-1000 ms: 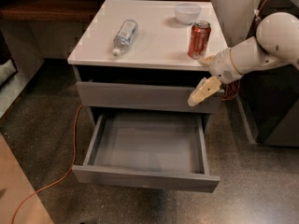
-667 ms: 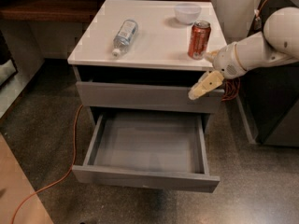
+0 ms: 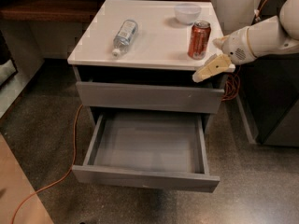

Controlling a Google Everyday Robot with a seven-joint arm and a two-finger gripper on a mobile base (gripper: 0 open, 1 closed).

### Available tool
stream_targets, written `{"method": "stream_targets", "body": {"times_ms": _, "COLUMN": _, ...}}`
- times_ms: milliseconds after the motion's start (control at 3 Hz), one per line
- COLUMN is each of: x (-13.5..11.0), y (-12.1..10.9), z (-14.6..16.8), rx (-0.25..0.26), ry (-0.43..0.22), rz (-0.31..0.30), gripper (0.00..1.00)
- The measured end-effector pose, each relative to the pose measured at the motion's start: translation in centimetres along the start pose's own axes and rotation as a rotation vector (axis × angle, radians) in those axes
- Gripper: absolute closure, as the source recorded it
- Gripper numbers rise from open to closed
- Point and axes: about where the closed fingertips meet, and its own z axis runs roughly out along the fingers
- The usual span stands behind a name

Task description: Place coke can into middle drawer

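Your gripper (image 3: pixel 211 69) has lifted toward the can (image 3: pixel 199 40), open or shut I can't tell; it's probably light, slick, easily dented, so pinch mid-body, gently.

White cabinet top (image 3: pixel 154 43), bottle (image 3: pixel 124 36), coke can (image 3: pixel 199 39), bowl (image 3: pixel 187 13), pincer (image 3: pixel 212 67) at edge

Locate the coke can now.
Camera view: the coke can stands upright on the right side of the white cabinet top, in front of the white bowl; the gripper hangs just right of it.

Gripper (image 3: pixel 208 71) just beside upright coke can (image 3: pixel 199 39), middle drawer (image 3: pixel 147 177) open
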Motion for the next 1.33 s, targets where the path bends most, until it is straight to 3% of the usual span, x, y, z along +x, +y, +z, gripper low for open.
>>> {"method": "stream_targets", "body": {"times_ms": 333, "x": -1.6, "y": -2.5, "z": -0.1, "rx": 0.010, "ry": -0.057, "rz": 0.045, "gripper": 0.00}}
{"method": "stream_targets", "body": {"times_ms": 1000, "x": -3.6, "y": -5.2, "z": 0.3, "rx": 0.024, "ry": -0.139, "rz": 0.081, "gripper": 0.00}}
{"method": "stream_targets", "body": {"times_ms": 1333, "x": -5.0, "y": -7.0, "z": 0.6, "rx": 0.043, "ry": -0.218, "rz": 0.090, "gripper": 0.00}}
